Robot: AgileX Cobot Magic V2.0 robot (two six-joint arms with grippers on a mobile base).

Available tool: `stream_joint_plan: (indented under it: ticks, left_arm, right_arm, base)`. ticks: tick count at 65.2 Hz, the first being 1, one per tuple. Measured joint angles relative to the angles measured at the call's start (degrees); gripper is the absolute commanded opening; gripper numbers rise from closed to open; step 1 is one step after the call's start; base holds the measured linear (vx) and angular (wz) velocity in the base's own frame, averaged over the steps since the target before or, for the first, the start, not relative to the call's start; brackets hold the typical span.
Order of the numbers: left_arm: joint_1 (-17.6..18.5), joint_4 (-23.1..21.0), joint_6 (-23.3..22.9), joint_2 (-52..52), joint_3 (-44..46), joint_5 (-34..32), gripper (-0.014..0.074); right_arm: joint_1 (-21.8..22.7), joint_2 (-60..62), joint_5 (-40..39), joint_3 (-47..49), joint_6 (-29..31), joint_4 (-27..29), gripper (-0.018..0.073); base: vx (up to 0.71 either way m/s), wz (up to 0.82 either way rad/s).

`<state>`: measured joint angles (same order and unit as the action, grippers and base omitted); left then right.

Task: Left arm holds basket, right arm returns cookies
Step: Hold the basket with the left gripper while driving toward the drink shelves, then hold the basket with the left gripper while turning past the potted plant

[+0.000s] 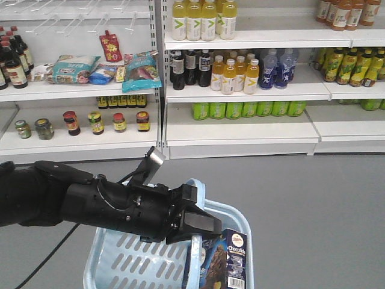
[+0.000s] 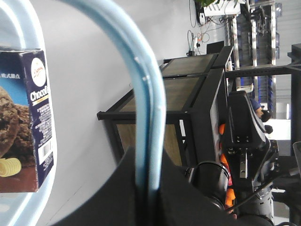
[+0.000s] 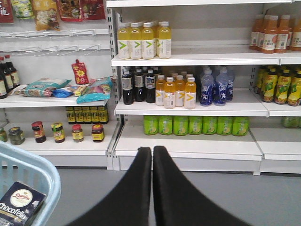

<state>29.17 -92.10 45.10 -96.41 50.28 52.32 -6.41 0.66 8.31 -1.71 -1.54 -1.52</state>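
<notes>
With the left gripper [image 1: 197,232] jaws clamped on the basket handle [image 2: 153,117] and the right gripper [image 3: 152,157] jaws shut, empty, any handle slip could tip out the cookie carton [image 1: 231,262].

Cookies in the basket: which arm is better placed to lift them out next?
Right. The left fingers are shut on the basket handle, so that arm is busy; the right fingers are together, holding nothing, with the cookies in view beside them.
</notes>
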Motion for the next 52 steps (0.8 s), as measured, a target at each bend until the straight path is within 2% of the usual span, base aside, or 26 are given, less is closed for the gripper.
stream_joint_plan:
  ticks: [33,52]
  left_arm:
    - [0.0,0.0,0.0,0.0,0.0,0.0,-0.0006]
    - [0.0,0.0,0.0,0.0,0.0,0.0,-0.0006]
  right_arm:
    - [0.0,0.0,0.0,0.0,0.0,0.0,-0.0008]
    - [0.0,0.0,0.0,0.0,0.0,0.0,-0.0008]
  base:
    - [0.31,-0.28]
    - [0.28,-0.45]
